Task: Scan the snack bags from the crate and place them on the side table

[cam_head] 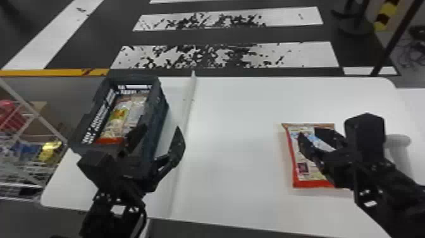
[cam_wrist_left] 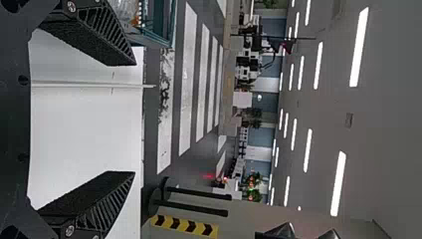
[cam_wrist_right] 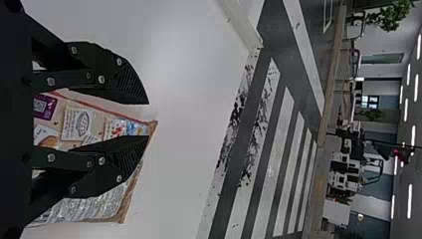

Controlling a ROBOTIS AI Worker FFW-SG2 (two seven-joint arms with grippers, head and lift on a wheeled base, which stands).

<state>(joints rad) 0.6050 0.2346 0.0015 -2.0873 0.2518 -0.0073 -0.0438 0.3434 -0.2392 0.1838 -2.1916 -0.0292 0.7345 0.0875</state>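
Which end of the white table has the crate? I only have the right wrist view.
Observer: The robot's left end. The head view shows the crate standing there on the white table.
Operator: Anything in it?
Observer: Yes, snack bags lie inside.
Operator: And the left claw, holding one?
Observer: No. In the left wrist view the left claw has its fingers spread wide, with no bag between them.
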